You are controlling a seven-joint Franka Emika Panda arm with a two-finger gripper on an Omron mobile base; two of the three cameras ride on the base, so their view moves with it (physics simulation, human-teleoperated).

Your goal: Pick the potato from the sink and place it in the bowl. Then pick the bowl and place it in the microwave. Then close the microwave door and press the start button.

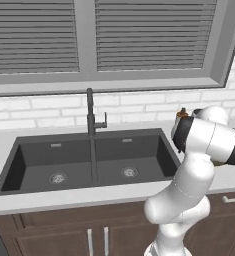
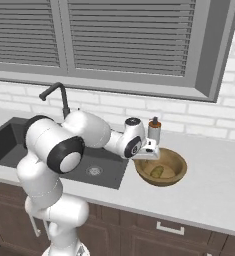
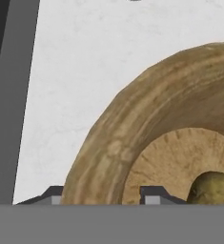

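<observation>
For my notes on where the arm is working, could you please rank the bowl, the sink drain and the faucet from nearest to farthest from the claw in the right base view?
1. The bowl: right at the claw, which straddles its near rim; the potato lies inside.
2. The sink drain: to the left, down in the basin.
3. The faucet: farthest left, at the back by the wall.
</observation>
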